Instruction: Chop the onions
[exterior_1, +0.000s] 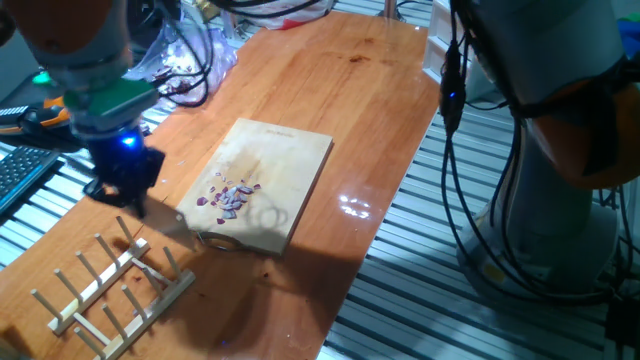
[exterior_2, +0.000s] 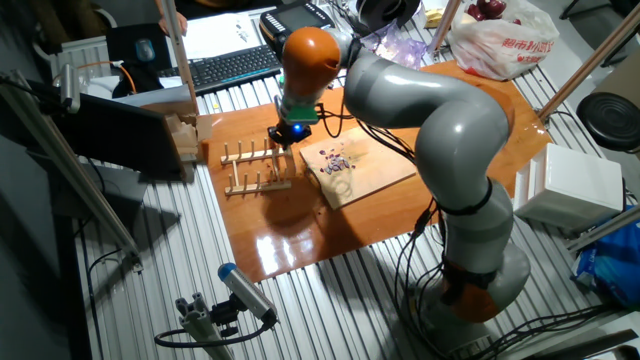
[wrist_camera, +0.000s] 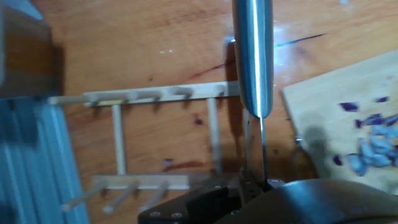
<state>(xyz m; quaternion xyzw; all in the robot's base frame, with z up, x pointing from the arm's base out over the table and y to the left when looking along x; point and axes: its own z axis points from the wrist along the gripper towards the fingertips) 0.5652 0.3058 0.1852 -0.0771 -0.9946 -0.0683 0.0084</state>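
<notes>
The onions (exterior_1: 232, 195) are a cluster of tiny purple-and-white diced bits on the wooden cutting board (exterior_1: 285, 150). They also show in the other fixed view (exterior_2: 335, 158) and at the right edge of the hand view (wrist_camera: 373, 146). My gripper (exterior_1: 125, 188) hangs left of the board, over the table between the board and a wooden peg rack (exterior_1: 110, 290). In the hand view the gripper (wrist_camera: 252, 183) is shut on a steel knife (wrist_camera: 254, 56), which points away over the rack's end, left of the board's edge (wrist_camera: 323, 106).
The peg rack (exterior_2: 255, 170) lies close under the hand. A cardboard box (exterior_2: 185, 140) stands left of it. A clear bag with purple scraps (exterior_2: 405, 45), a red-and-white plastic bag (exterior_2: 500, 35) and a keyboard (exterior_2: 230, 65) lie at the back. A metal handle loop lies at the board's near end.
</notes>
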